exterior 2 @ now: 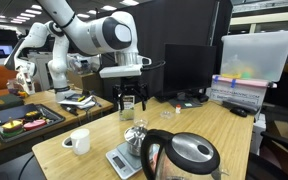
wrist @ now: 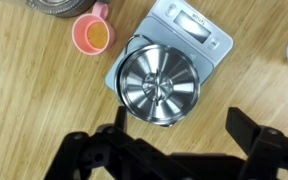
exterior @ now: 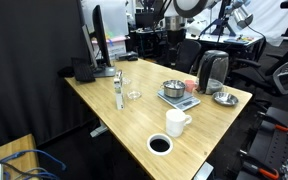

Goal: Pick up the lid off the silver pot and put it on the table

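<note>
Jaws spread wide and empty, we hover above the lid (wrist: 157, 85), which sits on the pot (exterior: 173, 92) atop a scale (wrist: 199, 28) on the worktop (wrist: 34, 110), beside a pink cup (wrist: 92, 35).

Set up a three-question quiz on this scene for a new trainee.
1. True or false: the lid is already off the silver pot.
2. What does the silver pot stand on? A) a kitchen scale B) a plate C) a cutting board
3. Fill in: the gripper hangs above the pot with its jaws ____.
Key: 1 false; 2 A; 3 open.
</note>
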{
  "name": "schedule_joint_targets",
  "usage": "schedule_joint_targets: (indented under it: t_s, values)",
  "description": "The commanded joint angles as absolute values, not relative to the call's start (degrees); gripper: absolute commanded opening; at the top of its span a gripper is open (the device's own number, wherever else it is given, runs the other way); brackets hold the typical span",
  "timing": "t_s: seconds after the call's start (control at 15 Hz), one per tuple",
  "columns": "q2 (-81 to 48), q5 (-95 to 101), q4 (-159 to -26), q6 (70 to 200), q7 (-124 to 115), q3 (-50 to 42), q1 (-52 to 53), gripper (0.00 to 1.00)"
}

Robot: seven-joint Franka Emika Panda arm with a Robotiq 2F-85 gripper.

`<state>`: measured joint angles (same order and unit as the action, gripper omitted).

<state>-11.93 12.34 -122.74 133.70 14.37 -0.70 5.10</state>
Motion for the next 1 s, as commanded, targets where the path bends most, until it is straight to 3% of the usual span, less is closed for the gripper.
schedule_joint_targets:
  t_s: [0.0, 0.4, 0.93]
  values:
    - [-18.3, 14.7, -119.8, 133.6, 12.0, -0.2, 4.2, 1.0]
    - [-28.2, 13.5, -113.8, 132.0, 12.1, -0.3, 3.3, 1.0]
    - [-31.0, 13.4, -110.4, 130.5, 12.4, -0.1, 2.8, 1.0]
